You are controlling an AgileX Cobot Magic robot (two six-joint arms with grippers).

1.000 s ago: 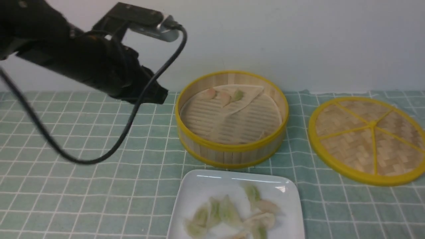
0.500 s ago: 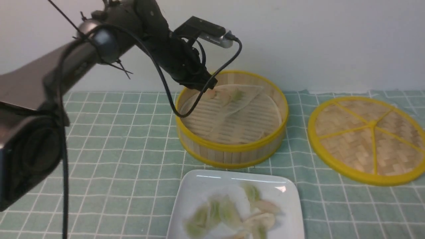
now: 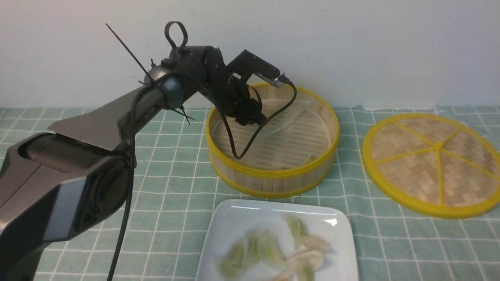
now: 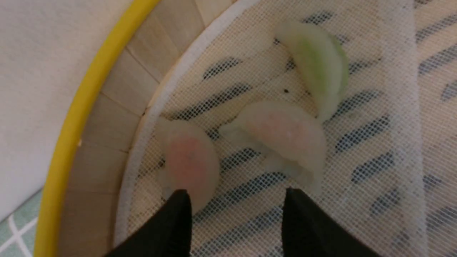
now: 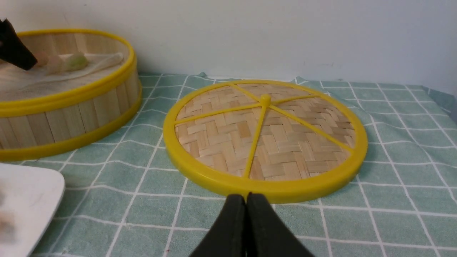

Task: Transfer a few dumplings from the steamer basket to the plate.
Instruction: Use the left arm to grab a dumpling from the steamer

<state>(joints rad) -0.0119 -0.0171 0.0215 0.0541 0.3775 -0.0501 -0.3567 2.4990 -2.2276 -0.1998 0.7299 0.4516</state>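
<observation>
Left end effector point(image 4: 235, 194) has swung into basket point(image 3: 273, 181) and opened: spread, empty, over pink dumplings point(image 4: 282, 139) by far wall. Next pick looks imminent. Plate point(image 3: 234, 218) already holds several.

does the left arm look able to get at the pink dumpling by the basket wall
Likely yes: the left fingers stand open inside the steamer basket, right by that pink dumpling, nothing between.

A flat round woven bamboo disc point(image 3: 433, 164) with a yellow rim and yellow spokes lies at three o'clock on a pale green cloth point(image 3: 164, 187) with a white grid; toward twelve o'clock the cloth meets a plain white wall point(image 3: 371, 47)
</observation>
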